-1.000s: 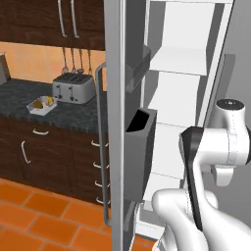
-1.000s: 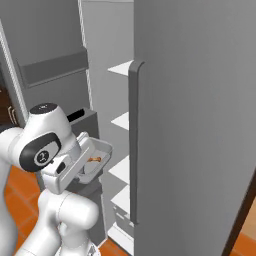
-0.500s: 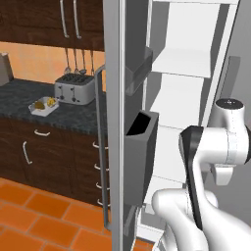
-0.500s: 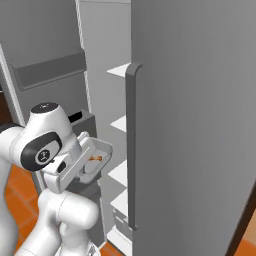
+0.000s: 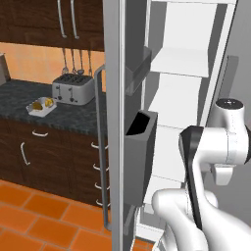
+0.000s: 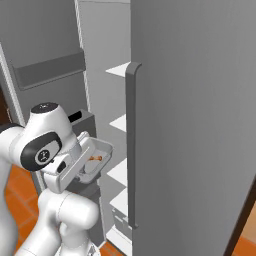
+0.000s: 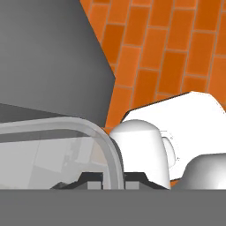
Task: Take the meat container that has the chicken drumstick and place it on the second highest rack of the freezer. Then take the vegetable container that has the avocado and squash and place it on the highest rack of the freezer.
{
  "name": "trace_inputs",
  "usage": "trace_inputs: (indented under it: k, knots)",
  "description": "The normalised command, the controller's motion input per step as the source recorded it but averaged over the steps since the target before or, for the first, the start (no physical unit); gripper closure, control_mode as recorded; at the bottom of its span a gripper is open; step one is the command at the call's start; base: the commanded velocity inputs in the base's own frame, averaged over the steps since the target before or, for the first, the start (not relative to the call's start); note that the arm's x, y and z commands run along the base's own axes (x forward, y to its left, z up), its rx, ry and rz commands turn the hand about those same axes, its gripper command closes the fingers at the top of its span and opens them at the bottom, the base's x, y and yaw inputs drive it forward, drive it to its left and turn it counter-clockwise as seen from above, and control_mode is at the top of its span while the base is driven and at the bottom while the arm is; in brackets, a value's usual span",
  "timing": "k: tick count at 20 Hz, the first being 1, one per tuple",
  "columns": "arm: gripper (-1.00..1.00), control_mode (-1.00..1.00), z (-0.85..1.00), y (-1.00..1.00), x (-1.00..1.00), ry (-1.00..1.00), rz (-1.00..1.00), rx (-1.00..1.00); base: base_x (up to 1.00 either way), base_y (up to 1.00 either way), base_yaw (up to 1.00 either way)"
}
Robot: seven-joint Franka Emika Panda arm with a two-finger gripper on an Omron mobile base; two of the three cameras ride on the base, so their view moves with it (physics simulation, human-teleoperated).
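**Meat container held up before the open freezer**

Here, nearest the camera in the hand view, the gripper [image 7: 113, 182] is seen clamped shut on the clear rim of the meat container [image 7: 53, 145], one dark tip on each side of the wall. In the right base view the same container [image 6: 92, 159] is held tilted at the end of the arm, with the chicken drumstick [image 6: 95, 159] lying inside as a small orange speck. Compared with a second ago, little has changed: the container is carried only slightly further toward the freezer [image 6: 190, 125], whose white interior stands open just beyond it. The second highest rack [image 5: 179, 61] is seen well above the level of the hand, so a lift and a levelling of the tray are judged to be needed before it can be slid in. Farthest off, on the table [image 5: 54, 110] to the left, the vegetable container [image 5: 41, 107] is left waiting beside a toaster [image 5: 73, 89].
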Motion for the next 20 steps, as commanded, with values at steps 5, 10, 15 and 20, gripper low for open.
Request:
trace_inputs:
  k: [5,10,15,20]
  knots:
    - [1.0,-1.0,0.16,0.19,0.0,-0.03,0.0,-0.01,0.0,0.0,0.0]
    - [1.0,-1.0,0.45,0.19,0.03,-0.09,-0.07,-0.01,0.0,0.0,0.0]
    - [1.0,-1.0,0.28,-0.02,0.1,-0.09,-0.04,0.0,0.0,0.0,0.0]
    - [1.0,-1.0,0.08,-0.03,0.21,-0.05,-0.03,-0.01,0.0,0.0,0.0]
